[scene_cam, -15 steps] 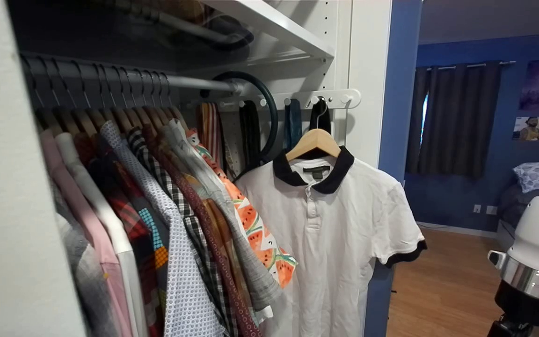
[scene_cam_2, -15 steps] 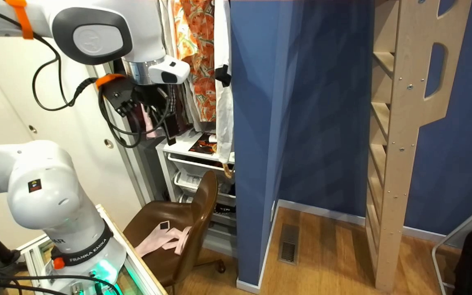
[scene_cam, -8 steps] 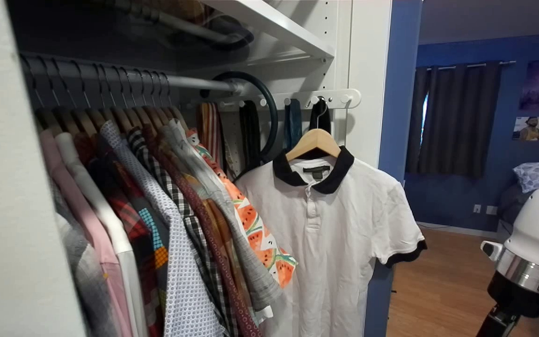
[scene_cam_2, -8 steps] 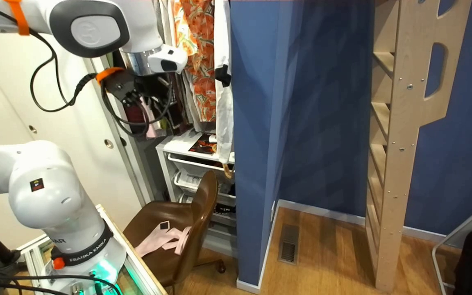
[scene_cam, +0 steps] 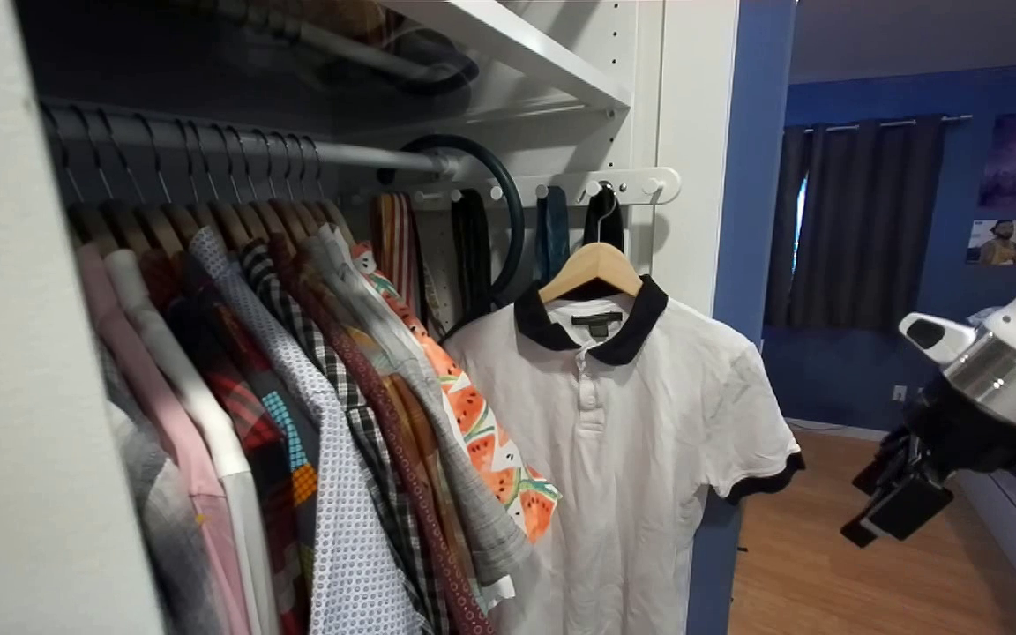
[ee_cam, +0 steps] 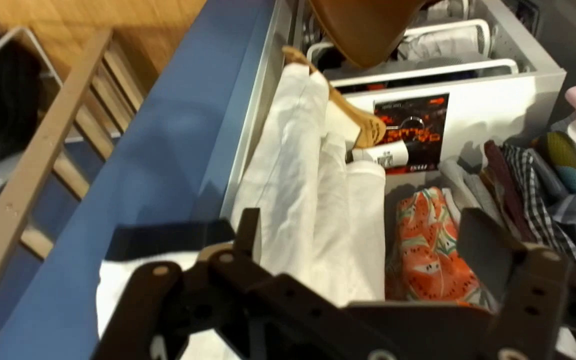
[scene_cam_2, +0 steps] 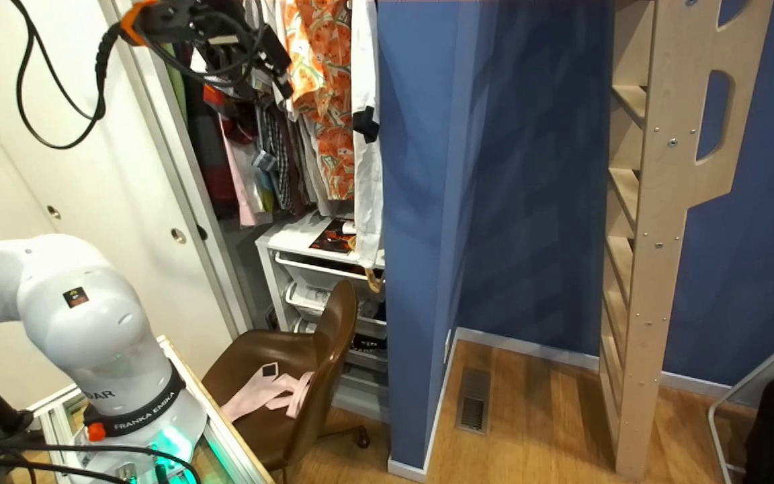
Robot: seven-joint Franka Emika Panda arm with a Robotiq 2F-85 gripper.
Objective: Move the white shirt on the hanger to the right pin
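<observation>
I have the hand (ee_cam: 368,237) spread: in the wrist view its two fingers (ee_cam: 485,247) stand well apart, and white and orange cloth shows beyond the gap. Both exterior views place the hand in front of an open closet, apart from the shirt (scene_cam: 623,432); in an exterior view its fingers slant downward.

The shirt, white with black collar and cuffs, hangs upright on its pale wooden hanger (scene_cam: 596,267). The thin hook appears looped over the pin (scene_cam: 594,188) second from the end of a white rail (scene_cam: 636,179). Just beside it, at the rail's rounded end, is the right pin (scene_cam: 653,187). A black strap (scene_cam: 614,234) hangs behind the hook. Next to the shirt, a rod (scene_cam: 367,156) carries a row of clothes (scene_cam: 345,414), and the watermelon shirt (scene_cam: 477,414) overlaps one side of the white one.

In an exterior view I see the shirt side-on, above the front corner of the tabletop (scene_cam_2: 286,235) nearest the blue wall (scene_cam_2: 420,202). By that corner a loose hanger (ee_cam: 367,125) appears to lie, one end sticking out past the front edge, its hook over a dark printed sheet (ee_cam: 418,132). Before the front edge stands a brown chair (scene_cam_2: 336,336), with pink cloth (scene_cam_2: 263,393) on its seat
</observation>
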